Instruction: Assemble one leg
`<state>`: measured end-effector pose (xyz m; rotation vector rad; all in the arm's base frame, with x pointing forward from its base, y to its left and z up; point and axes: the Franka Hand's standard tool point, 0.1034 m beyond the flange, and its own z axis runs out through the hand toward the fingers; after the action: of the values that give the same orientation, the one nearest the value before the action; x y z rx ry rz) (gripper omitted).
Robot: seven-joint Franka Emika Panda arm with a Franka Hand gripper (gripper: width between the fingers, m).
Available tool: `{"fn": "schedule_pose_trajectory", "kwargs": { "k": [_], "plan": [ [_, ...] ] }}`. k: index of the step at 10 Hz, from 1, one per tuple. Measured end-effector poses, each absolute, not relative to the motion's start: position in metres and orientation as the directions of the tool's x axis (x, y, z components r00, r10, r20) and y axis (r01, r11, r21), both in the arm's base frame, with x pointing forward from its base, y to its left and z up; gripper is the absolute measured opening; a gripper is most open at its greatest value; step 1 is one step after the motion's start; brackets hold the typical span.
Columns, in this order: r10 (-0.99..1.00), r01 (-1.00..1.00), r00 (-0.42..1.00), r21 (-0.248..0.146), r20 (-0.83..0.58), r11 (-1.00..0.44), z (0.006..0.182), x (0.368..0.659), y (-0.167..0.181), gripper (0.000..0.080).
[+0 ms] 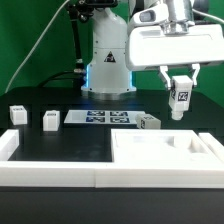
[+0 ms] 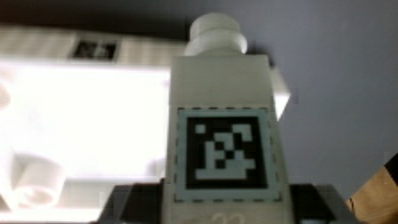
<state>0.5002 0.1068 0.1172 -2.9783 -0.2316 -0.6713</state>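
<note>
My gripper is shut on a leg, a small white block with a black-and-white tag, and holds it upright in the air above the far right part of the large white square tray-like part. In the wrist view the leg fills the middle, its threaded peg pointing away from the gripper. The dark fingers press on both of its sides. The bright white tray-like part lies below it. Two more legs lie on the black table at the exterior view's left.
The marker board lies flat in front of the robot base. Another small white part lies next to the board's right end. A white raised border runs along the front left of the table.
</note>
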Motion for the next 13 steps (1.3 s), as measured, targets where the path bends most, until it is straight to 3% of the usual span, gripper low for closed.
{"fn": "schedule_pose_trajectory", "kwargs": {
  "k": [1,6,8,11,13],
  "plan": [
    [0.121,0.155,0.906,-0.053,0.406,-0.986,0.125,0.519,0.106,0.0292],
    [0.121,0.157,0.899,-0.053,0.421,-0.986,0.123,0.52,0.108,0.0294],
    [0.149,0.19,0.878,-0.045,0.455,-0.981,0.131,0.559,0.114,0.0294],
    [0.267,0.297,0.842,0.01,0.469,-0.955,0.133,0.63,0.099,0.0294],
    [0.264,0.295,0.839,0.01,0.476,-0.956,0.133,0.63,0.1,0.0294]
  ]
}}
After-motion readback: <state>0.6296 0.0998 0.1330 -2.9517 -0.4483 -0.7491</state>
